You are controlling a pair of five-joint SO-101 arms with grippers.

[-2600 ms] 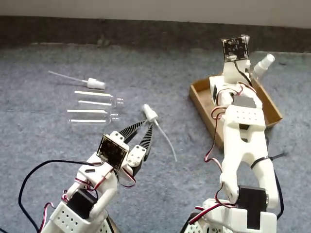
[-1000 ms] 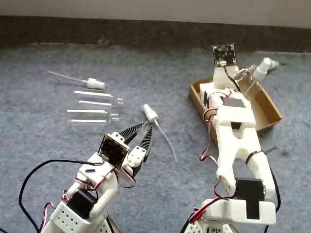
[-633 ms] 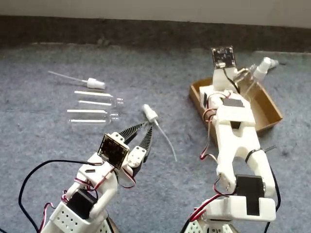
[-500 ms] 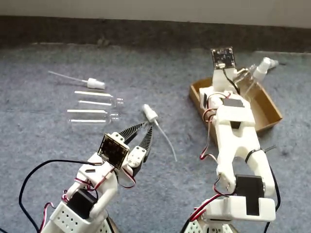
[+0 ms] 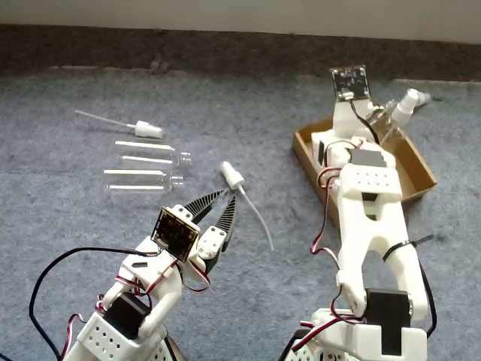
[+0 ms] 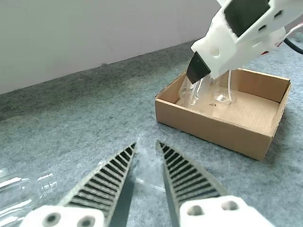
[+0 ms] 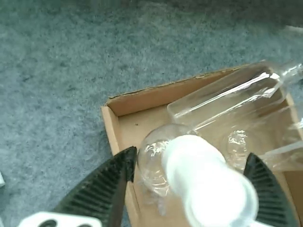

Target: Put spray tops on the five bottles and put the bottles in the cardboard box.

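1. The right gripper (image 7: pixel 189 158) is wide open. A capped bottle (image 7: pixel 208 179) with a white top sits between its jaws and leans in the cardboard box (image 7: pixel 110 127).
2. Another clear bottle (image 7: pixel 227 99) lies in the box just past those jaws.
3. The left gripper (image 6: pixel 146 145) is a little open. A loose spray top (image 5: pixel 231 176) lies on the carpet (image 5: pixel 90 226) right at its jaw tips.
4. Two bare bottles (image 5: pixel 146 156) and a spare spray top (image 5: pixel 148 130) lie well off to one side of the left jaws.
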